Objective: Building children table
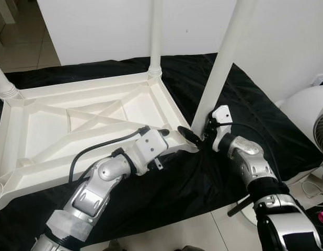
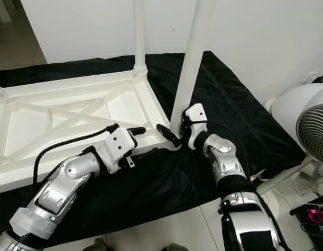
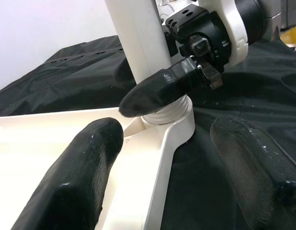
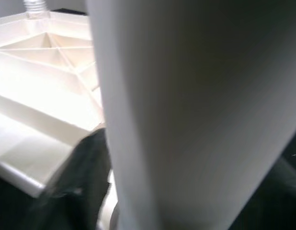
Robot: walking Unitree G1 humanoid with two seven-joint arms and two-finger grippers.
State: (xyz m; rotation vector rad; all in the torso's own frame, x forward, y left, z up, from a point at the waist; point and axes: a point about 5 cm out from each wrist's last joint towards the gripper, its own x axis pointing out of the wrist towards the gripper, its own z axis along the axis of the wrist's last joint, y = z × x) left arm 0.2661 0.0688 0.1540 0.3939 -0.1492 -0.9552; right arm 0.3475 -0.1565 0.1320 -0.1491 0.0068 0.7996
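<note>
- The white plastic table top (image 1: 93,123) lies upside down on a black cloth (image 1: 255,115) spread over a table, its ribbed underside facing up.
- A rear leg (image 1: 156,36) stands upright in the far corner socket. Another leg (image 1: 4,83) shows at the far left corner, and a rounded socket at the near left corner.
- The near right leg (image 1: 224,63) rises from the near right corner of the table top, leaning slightly to the right as it goes up. Its threaded base sits in the corner socket (image 3: 169,117).
- The right gripper (image 1: 195,137) is at the foot of this leg. One black finger (image 3: 160,91) lies against the leg just above the socket; the second is hidden behind the leg. The jaws appear open around the leg; full contact cannot be confirmed.
- The right wrist view is blurred, with the leg close up and the table top behind it.
- The left gripper (image 3: 176,163) is just beside the same corner, jaws apart and holding nothing. One finger (image 3: 74,172) hovers over the table top's rim, the other (image 3: 258,163) over the cloth.
- A white fan (image 2: 308,125) stands on the floor at the right, off the cloth.
</note>
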